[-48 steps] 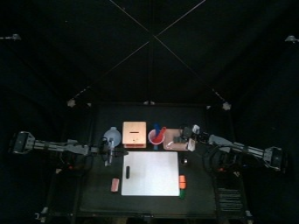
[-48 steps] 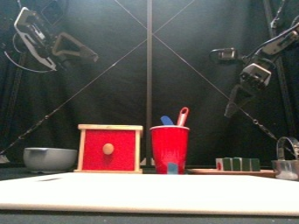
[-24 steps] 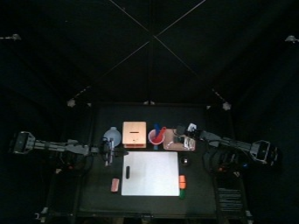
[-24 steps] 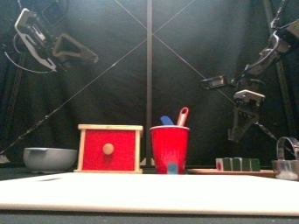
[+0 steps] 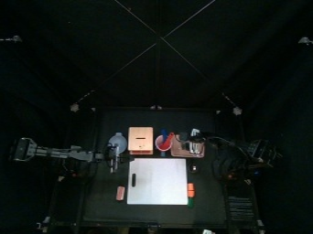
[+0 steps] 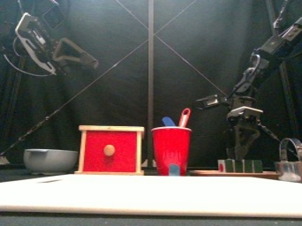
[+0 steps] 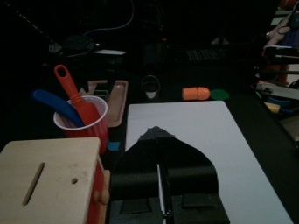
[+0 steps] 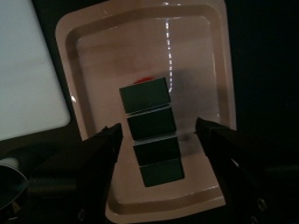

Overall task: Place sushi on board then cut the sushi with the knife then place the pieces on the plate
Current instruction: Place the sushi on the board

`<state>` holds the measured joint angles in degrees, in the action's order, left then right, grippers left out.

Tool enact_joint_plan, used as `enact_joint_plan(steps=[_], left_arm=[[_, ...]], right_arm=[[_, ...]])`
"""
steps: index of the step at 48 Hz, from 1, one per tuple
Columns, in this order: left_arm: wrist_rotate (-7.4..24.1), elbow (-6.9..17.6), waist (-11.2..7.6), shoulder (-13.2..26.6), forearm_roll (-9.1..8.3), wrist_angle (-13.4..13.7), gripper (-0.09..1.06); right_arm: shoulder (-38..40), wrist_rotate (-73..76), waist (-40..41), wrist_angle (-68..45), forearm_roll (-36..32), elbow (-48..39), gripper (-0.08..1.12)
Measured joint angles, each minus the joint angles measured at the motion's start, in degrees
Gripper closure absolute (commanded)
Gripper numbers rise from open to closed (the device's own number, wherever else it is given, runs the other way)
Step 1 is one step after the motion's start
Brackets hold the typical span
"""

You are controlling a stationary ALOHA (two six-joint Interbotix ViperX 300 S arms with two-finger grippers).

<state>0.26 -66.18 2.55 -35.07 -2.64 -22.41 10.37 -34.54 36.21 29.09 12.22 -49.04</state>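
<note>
Right wrist view: sushi roll point(image 8: 156, 131) lengthwise along pink tray point(image 8: 93, 52).

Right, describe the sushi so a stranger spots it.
Start at the white board; behind its right corner lies the pink tray. The sushi is the low row of dark green blocks on it, unlike the tall red cup alongside.

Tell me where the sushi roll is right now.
In the front view the sushi roll lies on the pink tray at the table's right, to the right of the red cup, with the right gripper open directly above it.
</note>
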Motion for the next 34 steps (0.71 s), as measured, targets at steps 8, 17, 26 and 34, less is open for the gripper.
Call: enact_joint_plan(steps=[8,17,26,34], left_arm=[[0.0,-0.09,0.0,0.09,0.26,0.0,0.98],[0.0,-0.09,0.0,0.09,0.26,0.0,0.98],[0.0,-0.09,0.0,0.0,0.26,0.0,0.98],[-0.09,-0.09,0.0,0.09,0.26,0.0,0.98]], right_arm=[[-1.93,-5.01,1.49,-0.26,4.48,0.0,0.08],[-3.96,-5.45,1.49,-1.14,4.83,-0.35,0.13],[-4.48,-5.36,1.49,-2.37,4.92,-0.97,0.32],[-3.96,-4.13,1.49,-1.67,5.36,-1.14,0.4]])
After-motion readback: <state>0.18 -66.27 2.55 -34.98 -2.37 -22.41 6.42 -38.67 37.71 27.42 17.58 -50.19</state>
